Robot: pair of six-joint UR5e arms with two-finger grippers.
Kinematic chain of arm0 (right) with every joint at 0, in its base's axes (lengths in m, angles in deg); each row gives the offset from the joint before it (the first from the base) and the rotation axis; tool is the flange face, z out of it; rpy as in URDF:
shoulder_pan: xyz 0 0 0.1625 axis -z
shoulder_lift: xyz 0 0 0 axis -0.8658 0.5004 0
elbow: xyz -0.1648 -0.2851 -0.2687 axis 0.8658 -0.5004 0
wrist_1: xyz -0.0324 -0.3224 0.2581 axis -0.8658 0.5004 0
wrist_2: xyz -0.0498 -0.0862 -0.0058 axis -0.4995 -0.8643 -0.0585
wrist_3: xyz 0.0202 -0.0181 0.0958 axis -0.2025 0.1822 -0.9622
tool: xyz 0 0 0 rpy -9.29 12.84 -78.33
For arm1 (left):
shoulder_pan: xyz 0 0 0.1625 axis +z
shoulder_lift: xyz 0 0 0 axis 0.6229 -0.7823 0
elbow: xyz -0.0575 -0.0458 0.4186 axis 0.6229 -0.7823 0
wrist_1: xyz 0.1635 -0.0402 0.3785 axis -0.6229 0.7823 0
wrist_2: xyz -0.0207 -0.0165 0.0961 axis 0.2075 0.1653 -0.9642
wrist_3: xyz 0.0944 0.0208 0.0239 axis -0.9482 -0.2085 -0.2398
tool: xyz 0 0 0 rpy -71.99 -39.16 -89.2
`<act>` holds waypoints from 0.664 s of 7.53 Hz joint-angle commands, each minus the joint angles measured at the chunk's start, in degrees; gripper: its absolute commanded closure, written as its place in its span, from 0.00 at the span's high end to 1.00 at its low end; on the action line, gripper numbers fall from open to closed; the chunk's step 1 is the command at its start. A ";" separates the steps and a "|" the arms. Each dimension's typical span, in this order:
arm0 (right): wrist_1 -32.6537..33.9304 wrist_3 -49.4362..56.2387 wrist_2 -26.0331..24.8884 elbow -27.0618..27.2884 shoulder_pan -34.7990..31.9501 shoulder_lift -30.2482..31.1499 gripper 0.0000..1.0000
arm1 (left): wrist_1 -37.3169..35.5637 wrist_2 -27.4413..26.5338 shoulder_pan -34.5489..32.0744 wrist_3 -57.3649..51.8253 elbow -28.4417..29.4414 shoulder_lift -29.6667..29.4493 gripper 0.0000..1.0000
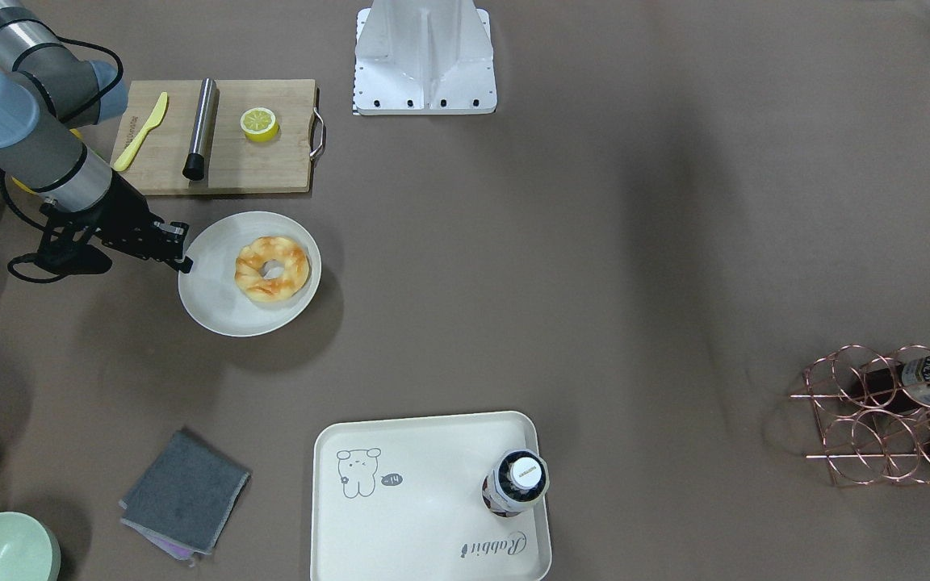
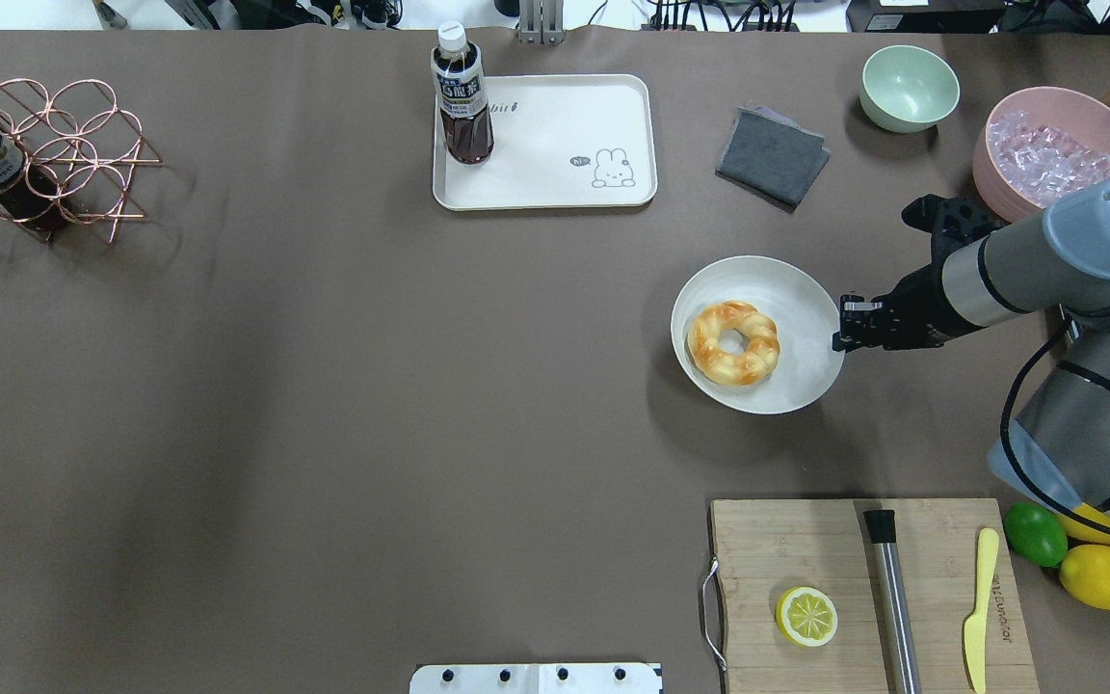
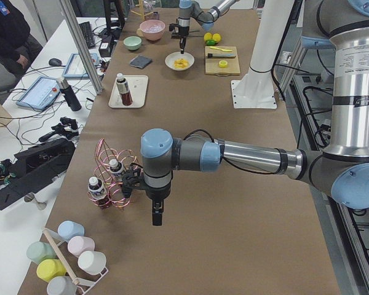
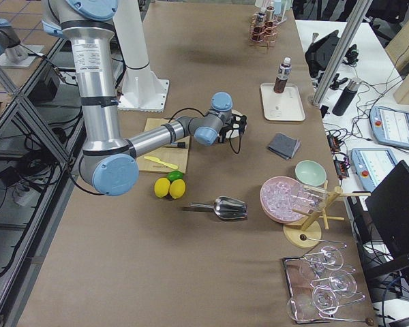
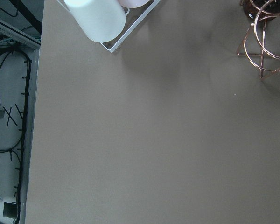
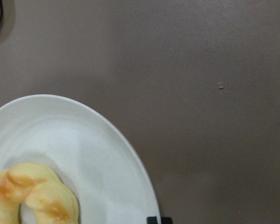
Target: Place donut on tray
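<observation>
The golden twisted donut [image 1: 251, 272] lies on a round white plate [image 1: 215, 303]; it also shows in the overhead view [image 2: 757, 353] and the right wrist view [image 6: 35, 193]. The cream tray [image 2: 555, 125] with the bear drawing sits at the far middle of the table [image 1: 416, 516], with a dark bottle [image 2: 462, 96] standing on one end of it. My right gripper [image 2: 840, 333] holds the plate's rim [image 1: 183, 252] between its fingers. My left gripper [image 3: 157, 215] shows only in the left side view, far from the donut; I cannot tell its state.
A wooden board [image 2: 806, 540] with a lemon half [image 2: 806, 616], steel rod and yellow knife lies near the robot. A grey cloth [image 2: 773, 154], green bowl [image 2: 909, 87] and pink ice bowl [image 2: 1056, 154] stand beyond the plate. A copper wire rack [image 2: 44, 154] is far left.
</observation>
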 commanded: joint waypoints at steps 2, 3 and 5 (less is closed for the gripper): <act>-1.22 -0.69 2.66 -0.64 -4.15 -3.79 0.00 | -0.03 0.00 0.00 0.00 -0.11 -0.11 0.98; -1.04 -0.87 2.49 -3.26 -5.11 -6.86 0.00 | -0.03 0.00 0.00 0.09 -0.29 0.24 0.98; -0.95 -2.09 2.31 -13.60 -6.35 -16.59 0.00 | -0.03 0.00 -0.26 0.18 -1.16 0.51 0.98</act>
